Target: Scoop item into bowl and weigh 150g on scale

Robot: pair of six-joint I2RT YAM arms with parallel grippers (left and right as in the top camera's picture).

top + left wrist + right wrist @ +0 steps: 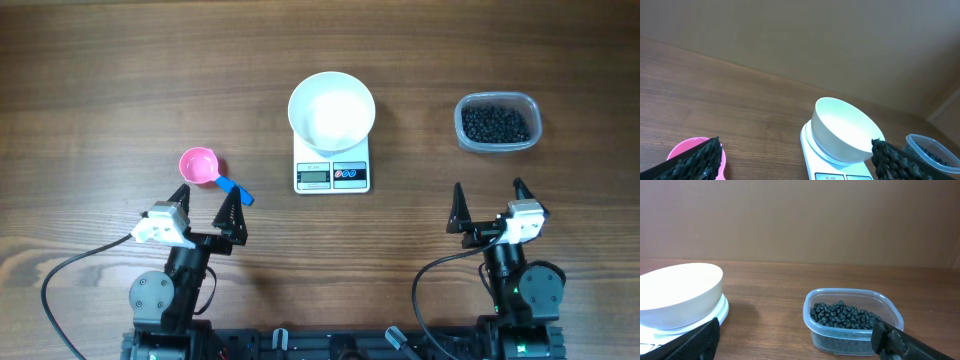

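The white bowl (pixel 332 110) stands empty on the white scale (pixel 332 174) at the table's middle; it shows in the left wrist view as the bowl (pixel 845 131) on the scale (pixel 812 157), and as the bowl (pixel 677 294) in the right wrist view. The dark beads, the item (pixel 493 123), fill a clear tub at the right, also seen as the item (pixel 845 316). My left gripper (pixel 207 203) is open just below the pink scoop, holding nothing. My right gripper (pixel 489 196) is open, empty, below the tub.
A pink scoop (pixel 198 165) with a blue handle (pixel 236 188) lies left of the scale, seen as the scoop (pixel 687 150) behind my left finger. The clear tub (pixel 499 122) stands at the right, its wall (pixel 855 340) close ahead of my right gripper.
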